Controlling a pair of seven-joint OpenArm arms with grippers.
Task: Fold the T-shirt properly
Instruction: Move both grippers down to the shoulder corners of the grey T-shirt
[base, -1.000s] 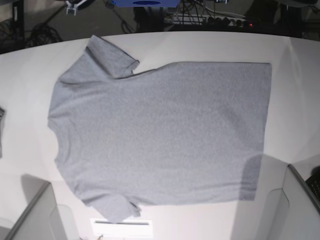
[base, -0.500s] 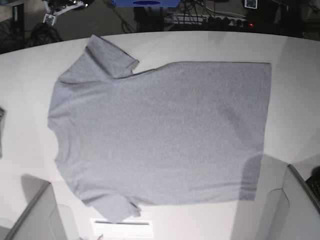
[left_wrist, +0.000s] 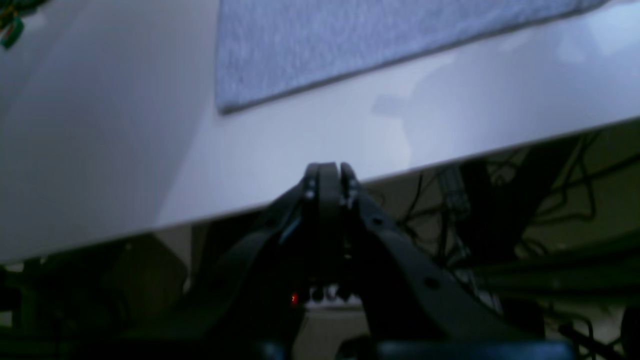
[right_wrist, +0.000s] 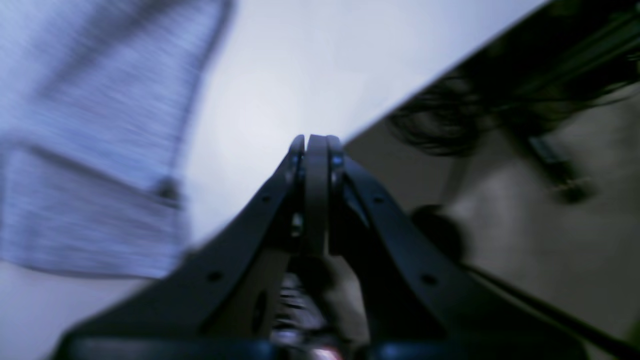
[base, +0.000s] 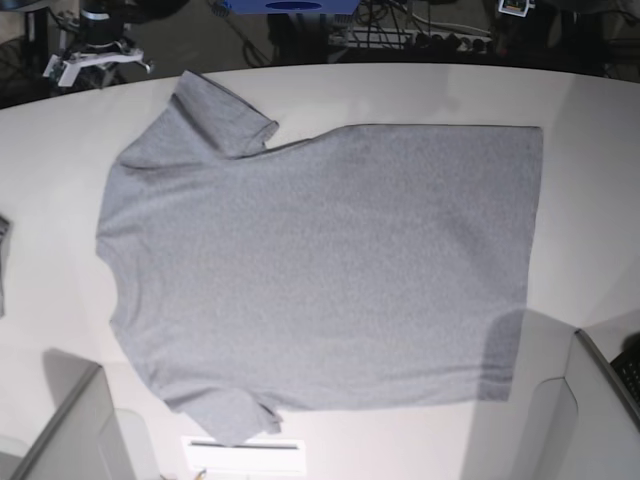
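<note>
The heather-grey T-shirt (base: 320, 270) lies flat on the white table (base: 590, 200), plain side up, neck to the left and hem to the right. No lettering shows. My right gripper (right_wrist: 312, 145) is shut and empty, over the table's far edge beside a sleeve (right_wrist: 90, 150); in the base view it shows at the top left (base: 95, 55), off the shirt. My left gripper (left_wrist: 327, 172) is shut and empty beyond the table's edge, short of the shirt's hem corner (left_wrist: 230, 102). Only a small part of it shows in the base view (base: 515, 6).
A white paper strip (base: 245, 455) lies by the near edge under the lower sleeve. Grey panels stand at the near left (base: 70, 430) and near right (base: 600, 410). Cables and a blue object (base: 290, 5) lie beyond the far edge.
My right gripper has moved left and up towards the table's far left corner. A small part of the left gripper has come into view at the top right. The shirt has not moved.
</note>
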